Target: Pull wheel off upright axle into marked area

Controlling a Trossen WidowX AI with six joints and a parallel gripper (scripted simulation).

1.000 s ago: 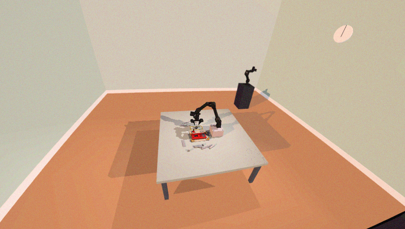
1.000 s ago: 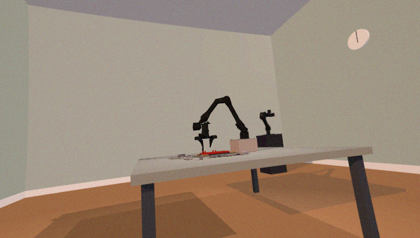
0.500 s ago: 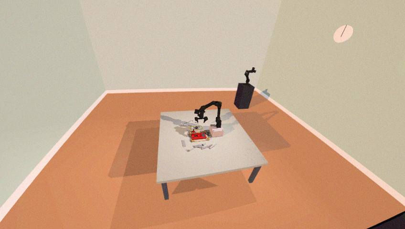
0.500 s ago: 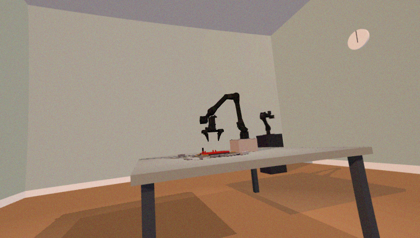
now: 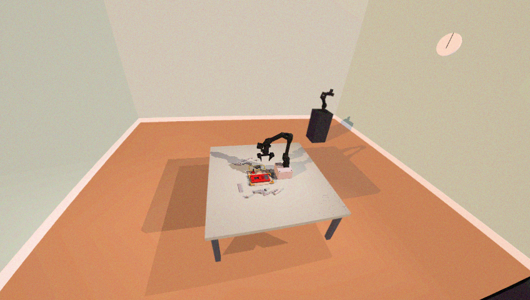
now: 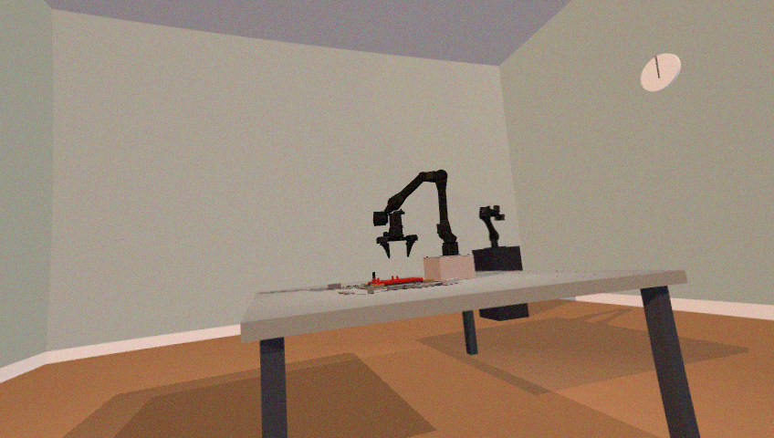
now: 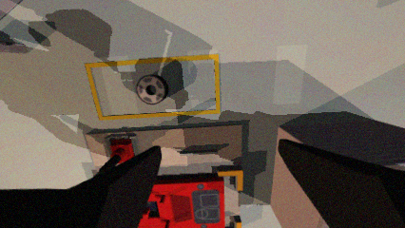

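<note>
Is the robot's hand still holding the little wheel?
No, the wheel lies flat inside the yellow box while the open hand hangs apart from it.
</note>
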